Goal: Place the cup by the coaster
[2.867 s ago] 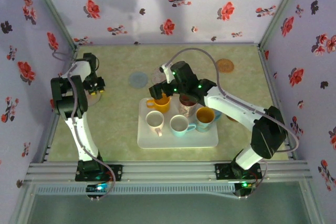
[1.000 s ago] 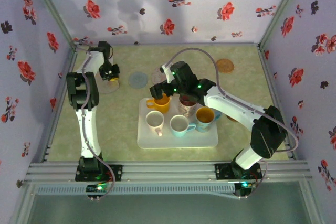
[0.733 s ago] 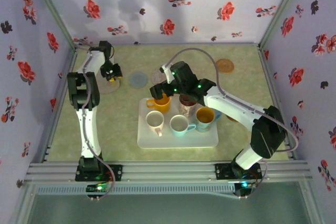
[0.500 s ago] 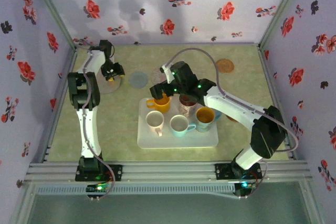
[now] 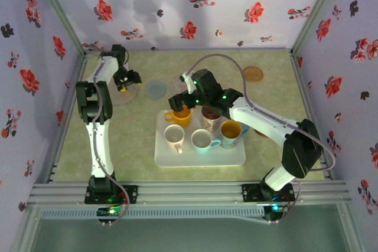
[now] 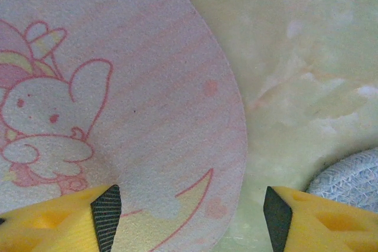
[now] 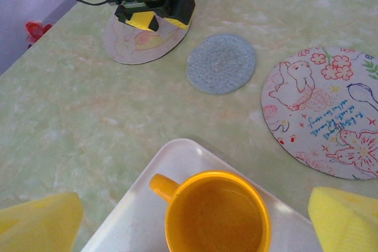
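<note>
Barely started, tbh. On the bench (image 5: 136, 140), got the white tray (image 5: 201, 159), apart from the pink coaster (image 6: 118, 87), holding the orange cup (image 7: 215, 216) at its far-left corner, with right gripper (image 7: 192, 219) spread wide over it and left gripper (image 6: 192, 210) apart over that coaster. Leaves grab, carry, set-down.

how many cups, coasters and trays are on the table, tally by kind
cups: 5 (yellow cup, white cup, teal cup, blue cup, patterned cup)
coasters: 4 in clear view (pink coaster, grey coaster, bunny-print coaster, brown coaster)
tray: 1
total: 10
</note>
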